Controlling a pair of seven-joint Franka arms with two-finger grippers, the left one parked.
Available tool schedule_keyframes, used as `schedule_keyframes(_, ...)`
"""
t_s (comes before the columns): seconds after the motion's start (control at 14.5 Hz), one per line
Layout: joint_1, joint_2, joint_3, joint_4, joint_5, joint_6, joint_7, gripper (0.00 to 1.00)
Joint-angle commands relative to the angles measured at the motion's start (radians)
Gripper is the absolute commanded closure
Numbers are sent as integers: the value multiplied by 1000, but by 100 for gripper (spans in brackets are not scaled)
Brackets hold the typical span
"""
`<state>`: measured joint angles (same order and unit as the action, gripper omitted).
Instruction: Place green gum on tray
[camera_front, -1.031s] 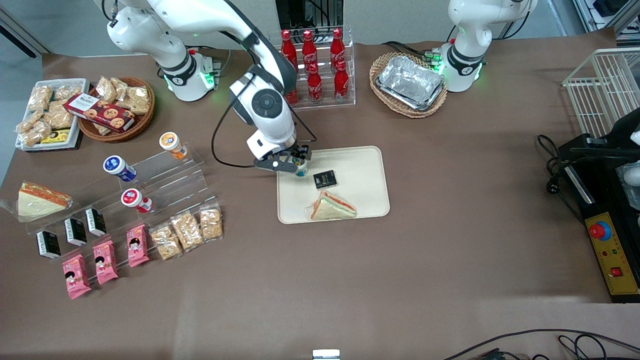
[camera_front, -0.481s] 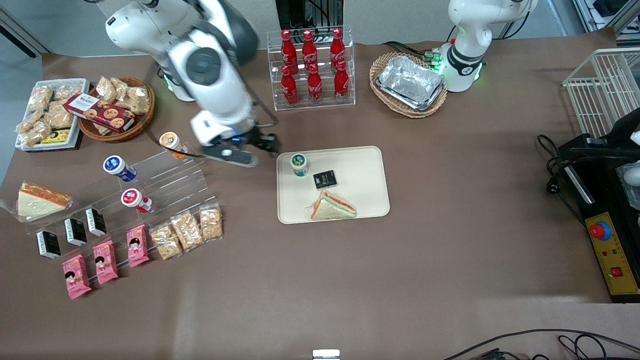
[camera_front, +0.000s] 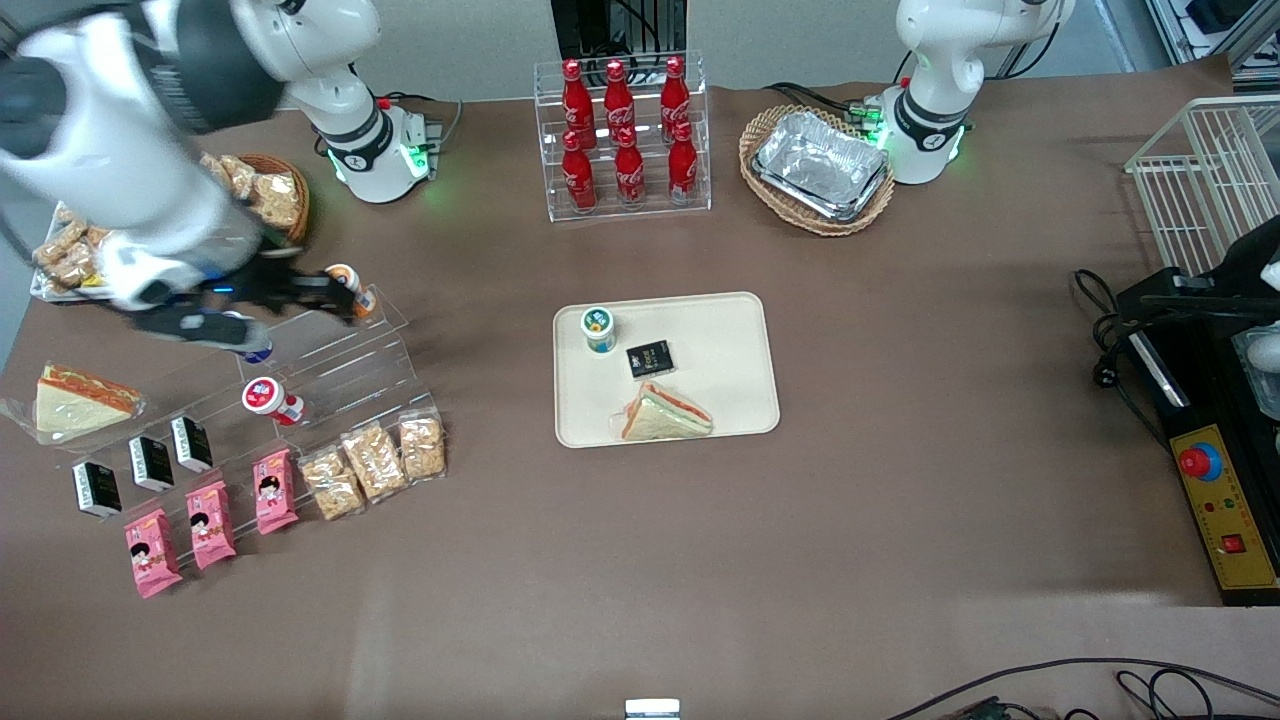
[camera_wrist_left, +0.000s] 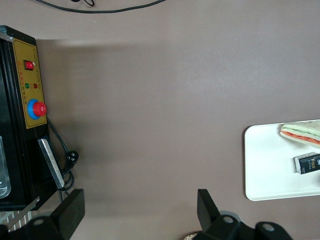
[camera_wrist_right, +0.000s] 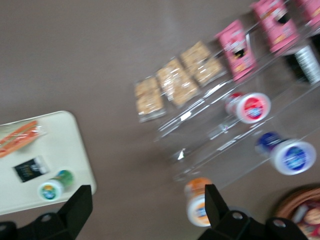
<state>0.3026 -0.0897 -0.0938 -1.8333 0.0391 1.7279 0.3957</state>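
The green gum (camera_front: 599, 328) stands upright on the beige tray (camera_front: 720, 340), at the tray's corner nearest the working arm and farthest from the front camera. It also shows in the right wrist view (camera_wrist_right: 52, 187) on the tray (camera_wrist_right: 75, 150). My gripper (camera_front: 310, 292) is open and empty, raised over the clear stepped display stand (camera_front: 330, 350) beside the orange-lid gum bottle (camera_front: 347, 286), well away from the tray toward the working arm's end. The fingers (camera_wrist_right: 80, 205) are spread wide with nothing between them.
The tray also holds a small black packet (camera_front: 650, 358) and a wrapped sandwich (camera_front: 665, 412). The stand carries blue-lid (camera_wrist_right: 292, 156) and red-lid (camera_front: 270, 398) bottles, cracker packs (camera_front: 375, 460) and pink packs. A cola bottle rack (camera_front: 622, 140) and foil tray in a basket (camera_front: 820, 165) stand farther back.
My gripper swung away toward the working arm's end, rising to over the display stand. The gum stays upright on the tray.
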Motion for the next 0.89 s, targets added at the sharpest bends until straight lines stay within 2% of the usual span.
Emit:
schedule_keyframes(0.0, -161, -44, 23, 3, -38, -28, -281, 0)
schedule_keyframes(0.21, -284, -42, 25, 58, -38, -33, -527, 0)
schedule_keyframes(0.28, -304, -39, 23, 77, -38, -34, -552, 0)
schedule_keyframes(0.48, -320, -25, 20, 101, -44, -34, -555, 0)
schedule_keyframes(0.62, -324, 40, 17, 165, -44, -36, -555, 0)
schedule_keyframes(0.83, -329, 155, 16, 322, -44, -155, -551, 0)
